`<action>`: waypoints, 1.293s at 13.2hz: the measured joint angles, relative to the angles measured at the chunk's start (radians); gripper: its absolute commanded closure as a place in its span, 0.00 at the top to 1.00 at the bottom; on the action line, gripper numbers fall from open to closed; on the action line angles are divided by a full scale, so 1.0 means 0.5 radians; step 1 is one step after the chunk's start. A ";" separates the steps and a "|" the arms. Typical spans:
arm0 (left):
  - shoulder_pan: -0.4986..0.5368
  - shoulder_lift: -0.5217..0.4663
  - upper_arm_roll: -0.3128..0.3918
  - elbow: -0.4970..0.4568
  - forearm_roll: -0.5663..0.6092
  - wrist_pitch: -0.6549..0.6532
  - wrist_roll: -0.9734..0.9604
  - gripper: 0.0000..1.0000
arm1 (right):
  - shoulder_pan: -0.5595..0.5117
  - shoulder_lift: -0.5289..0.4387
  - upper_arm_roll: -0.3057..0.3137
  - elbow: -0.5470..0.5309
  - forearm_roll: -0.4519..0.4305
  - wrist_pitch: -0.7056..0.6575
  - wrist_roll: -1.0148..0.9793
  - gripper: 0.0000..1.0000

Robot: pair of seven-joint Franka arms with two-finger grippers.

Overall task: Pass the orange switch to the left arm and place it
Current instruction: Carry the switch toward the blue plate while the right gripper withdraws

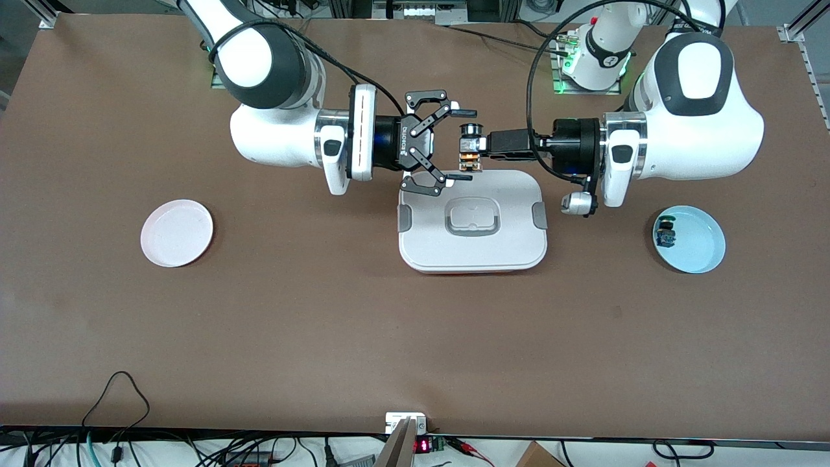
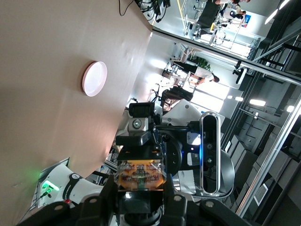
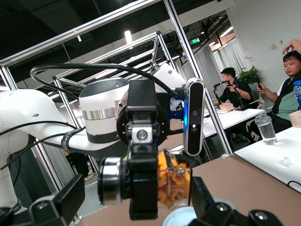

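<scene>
Brown bench (image 1: 324,311) is carrying the large white rounded lidded box (image 1: 473,220) at its middle. Over the box's edge nearest the bases, the left gripper (image 1: 478,154) is holding the tiny black switch with orange base (image 1: 471,148), long axis crossing the fingers. The right gripper (image 1: 452,143) is facing it with fingers spread wide, the switch just beside them toward the left arm's end.
</scene>
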 measured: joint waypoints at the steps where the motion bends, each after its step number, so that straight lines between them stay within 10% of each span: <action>1: 0.013 0.000 0.005 0.000 0.000 -0.014 0.000 0.00 | 0.001 0.000 -0.012 -0.001 0.000 0.001 0.004 1.00; 9: 0.521 -0.014 0.029 0.006 0.743 -0.741 0.075 0.00 | 0.000 -0.051 -0.312 -0.051 -0.046 -0.008 0.073 1.00; 17: 0.660 0.070 0.033 -0.022 2.418 -0.833 0.153 0.00 | -0.011 -0.071 -0.832 -0.096 -0.717 -0.832 0.437 1.00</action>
